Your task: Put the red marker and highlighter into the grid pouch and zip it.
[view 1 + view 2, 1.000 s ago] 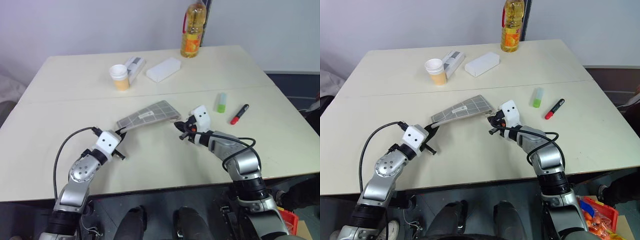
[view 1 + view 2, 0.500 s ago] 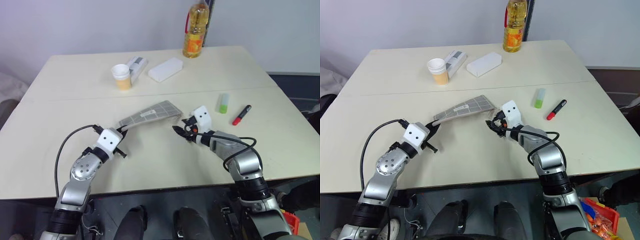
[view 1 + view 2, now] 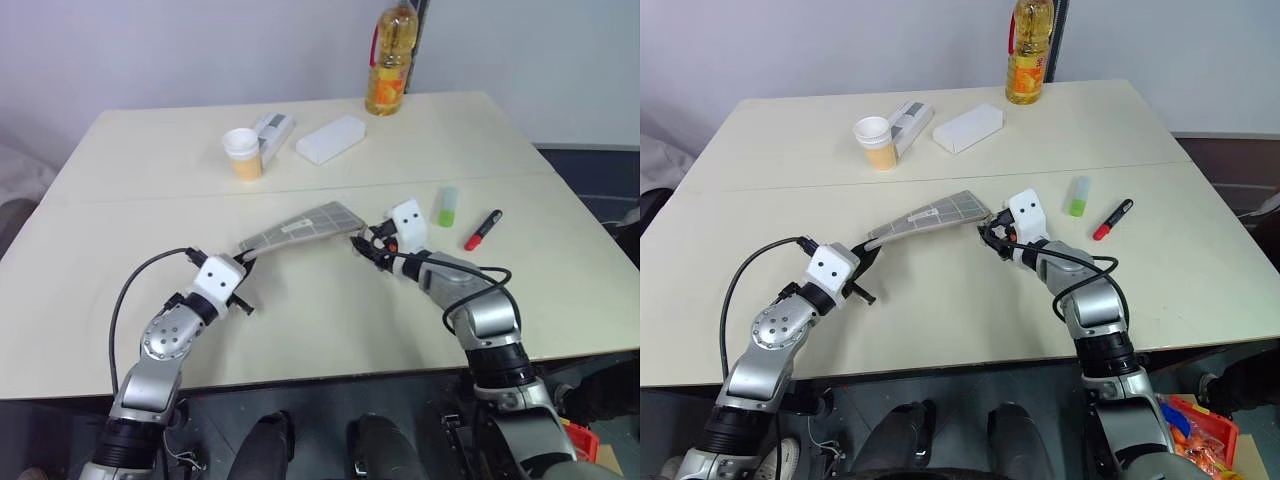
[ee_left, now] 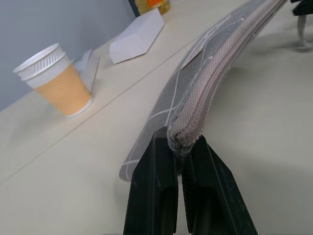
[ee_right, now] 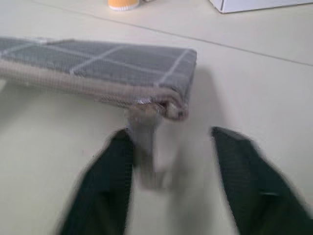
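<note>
Between the two grippers, the grid pouch (image 3: 300,226) hangs raised off the table (image 3: 330,320). Left gripper (image 4: 179,147) is clamped on its near zipper corner; right gripper (image 5: 173,147) stands parted at the far corner, zipper pull (image 5: 143,128) dangling between its fingers. Beyond the right gripper lie the highlighter (image 3: 445,206) and red marker (image 3: 481,229).

right claw (image 5: 168,161): was pinched shut at the grid pouch (image 3: 300,226) corner, now fingers part, zipper pull hanging between them | right arm: edges forward, claw nearer the pouch end | pouch: far end sits slightly higher off the counter (image 3: 330,310)
</note>
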`<control>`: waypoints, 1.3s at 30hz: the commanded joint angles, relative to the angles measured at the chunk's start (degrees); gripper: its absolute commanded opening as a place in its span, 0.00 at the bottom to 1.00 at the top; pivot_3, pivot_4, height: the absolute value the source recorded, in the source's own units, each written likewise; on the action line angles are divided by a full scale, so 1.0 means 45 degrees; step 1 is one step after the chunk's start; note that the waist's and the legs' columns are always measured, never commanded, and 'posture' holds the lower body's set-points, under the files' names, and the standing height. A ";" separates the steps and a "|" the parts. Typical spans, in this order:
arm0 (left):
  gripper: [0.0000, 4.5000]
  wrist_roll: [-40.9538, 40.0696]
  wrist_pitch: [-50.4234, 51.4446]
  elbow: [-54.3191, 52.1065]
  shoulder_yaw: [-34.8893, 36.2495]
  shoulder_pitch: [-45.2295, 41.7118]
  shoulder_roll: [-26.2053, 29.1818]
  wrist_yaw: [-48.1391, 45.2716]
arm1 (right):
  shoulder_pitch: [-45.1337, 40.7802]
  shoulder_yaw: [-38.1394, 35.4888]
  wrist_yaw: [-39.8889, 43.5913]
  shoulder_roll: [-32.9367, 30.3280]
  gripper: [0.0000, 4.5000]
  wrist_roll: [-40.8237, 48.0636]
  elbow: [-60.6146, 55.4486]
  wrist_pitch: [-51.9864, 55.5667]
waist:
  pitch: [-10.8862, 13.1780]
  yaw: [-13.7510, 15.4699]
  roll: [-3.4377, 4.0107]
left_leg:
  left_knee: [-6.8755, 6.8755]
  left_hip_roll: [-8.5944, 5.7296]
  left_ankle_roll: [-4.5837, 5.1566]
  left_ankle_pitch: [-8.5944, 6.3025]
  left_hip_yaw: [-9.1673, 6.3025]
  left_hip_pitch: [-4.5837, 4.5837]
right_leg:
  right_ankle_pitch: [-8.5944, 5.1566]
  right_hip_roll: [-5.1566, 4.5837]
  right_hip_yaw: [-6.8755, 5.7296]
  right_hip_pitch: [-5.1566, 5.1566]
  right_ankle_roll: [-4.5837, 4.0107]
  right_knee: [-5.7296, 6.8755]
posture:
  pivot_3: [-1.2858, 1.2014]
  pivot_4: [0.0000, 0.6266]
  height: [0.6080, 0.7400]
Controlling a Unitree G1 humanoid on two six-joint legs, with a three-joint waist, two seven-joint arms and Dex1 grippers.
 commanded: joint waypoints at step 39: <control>0.00 0.1103 -0.0046 0.0090 -0.0994 -0.1008 -0.1396 0.0875 | -0.1526 0.5121 0.2116 0.0605 0.02 -0.1197 -0.3250 0.1130 | 0.0000 0.0013 0.0000 | -0.0003 -0.0003 -0.0001 0.0000 -0.0020 -0.0004 | 0.0000 -0.0003 -0.0015 -0.0002 0.0000 -0.0014 | 0.52 0.24 1.00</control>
